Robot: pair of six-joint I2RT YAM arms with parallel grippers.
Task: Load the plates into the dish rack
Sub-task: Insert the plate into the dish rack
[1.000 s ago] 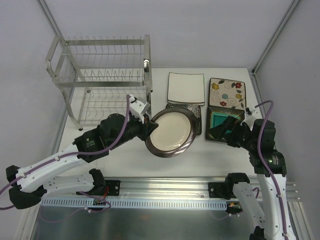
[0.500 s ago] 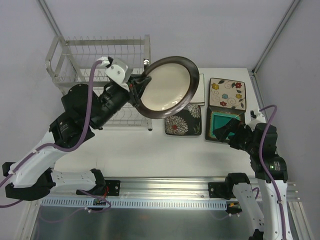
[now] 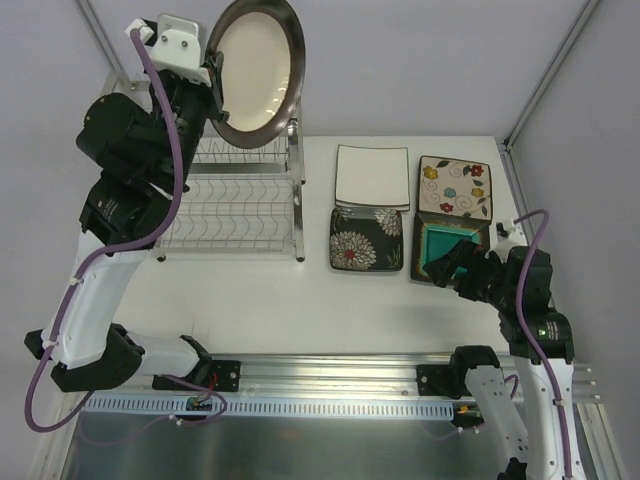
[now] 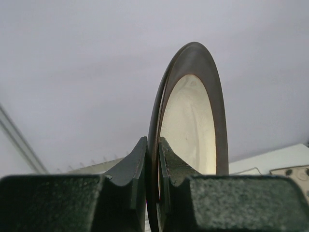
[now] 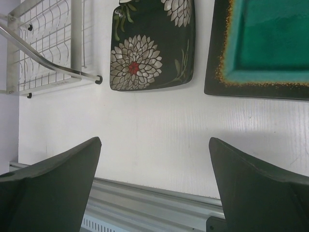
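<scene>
My left gripper [image 3: 213, 78] is shut on the rim of the round cream plate with a dark rim [image 3: 255, 68]. It holds the plate on edge, high above the silver wire dish rack [image 3: 230, 205]. In the left wrist view the gripper [image 4: 153, 143] pinches the plate's [image 4: 190, 130] edge. The white square plate [image 3: 372, 177], the flowered cream plate [image 3: 455, 187], the black chrysanthemum plate [image 3: 366, 238] and the teal-centred plate [image 3: 428, 240] lie flat on the table. My right gripper [image 3: 447, 264] is open and empty, above the teal plate's near edge. The right wrist view shows that gripper [image 5: 154, 141] over bare table.
The rack's lower corner [image 5: 48, 43], the black plate [image 5: 152, 48] and the teal plate [image 5: 270, 43] show in the right wrist view. An aluminium rail [image 3: 330, 372] runs along the table's near edge. Frame posts [image 3: 550, 75] stand at the back corners.
My left arm has lifted the round plate higher and to the left, to above the rack, and turned it on edge. The right arm has barely moved.
</scene>
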